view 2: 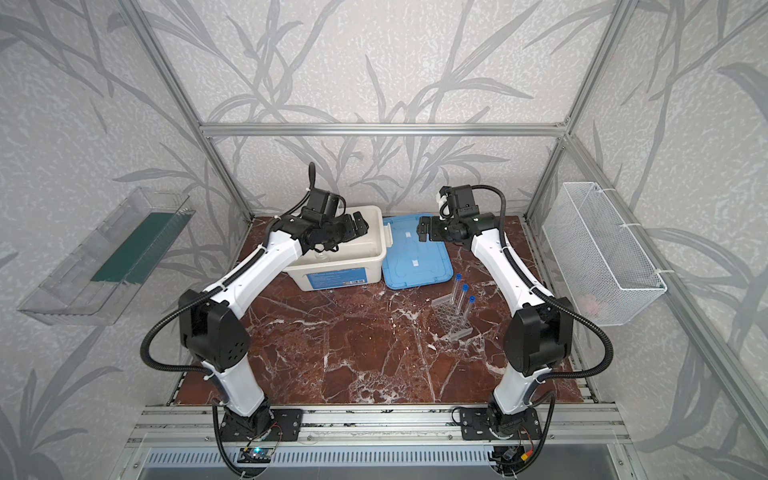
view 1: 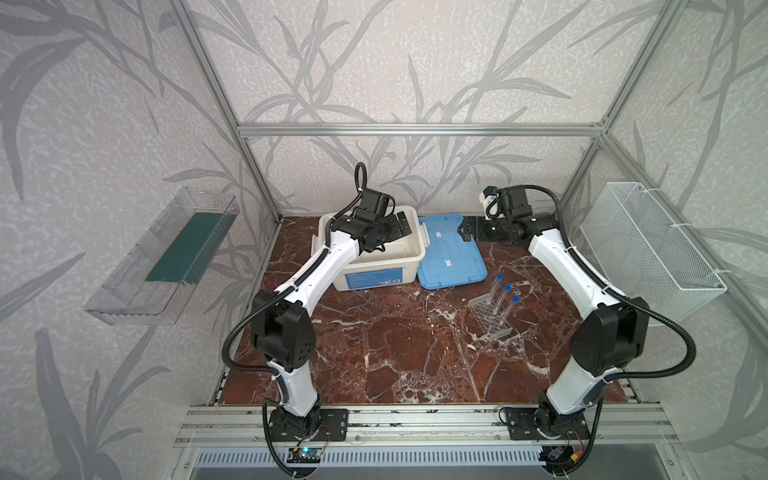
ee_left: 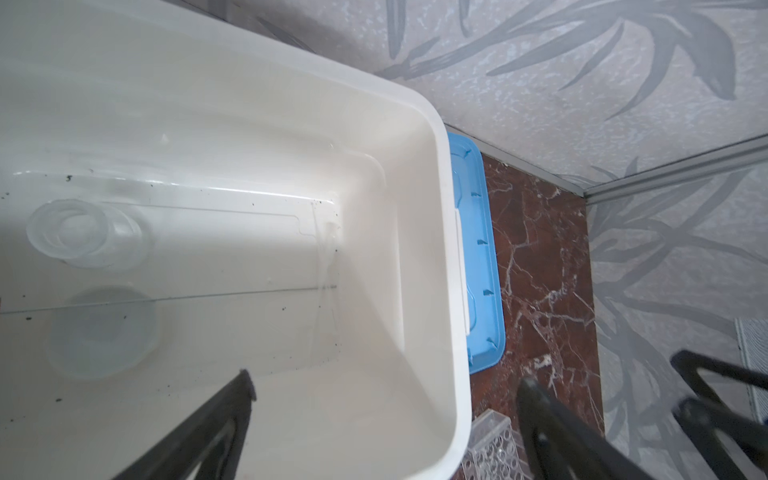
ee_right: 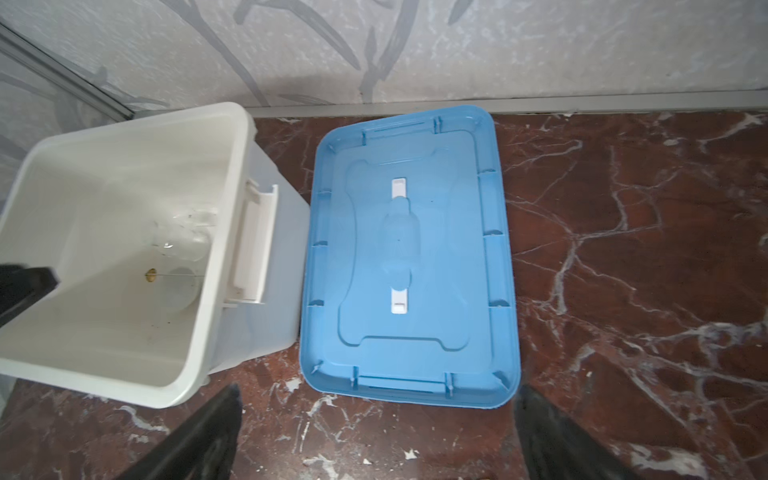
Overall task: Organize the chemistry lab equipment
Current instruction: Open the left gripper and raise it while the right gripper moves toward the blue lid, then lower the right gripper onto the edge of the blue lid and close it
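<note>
Widely spread, left hand (view 1: 398,226) hovers over tub (view 1: 409,276), right hand (view 1: 464,230) over lid (view 1: 451,262).

- The tub (view 1: 370,279) is set at the back of the table (view 1: 395,353), left of centre.
- The lid (view 1: 451,253) is laid flat on the table, just right of the tub.
- The rack (view 1: 485,319) is placed in front of the lid, towards the right.
- Three test tubes (view 1: 500,297) are stood in the rack.
- A beaker (ee_left: 83,232) and a dish (ee_left: 102,332) are seen side by side inside the tub.
</note>
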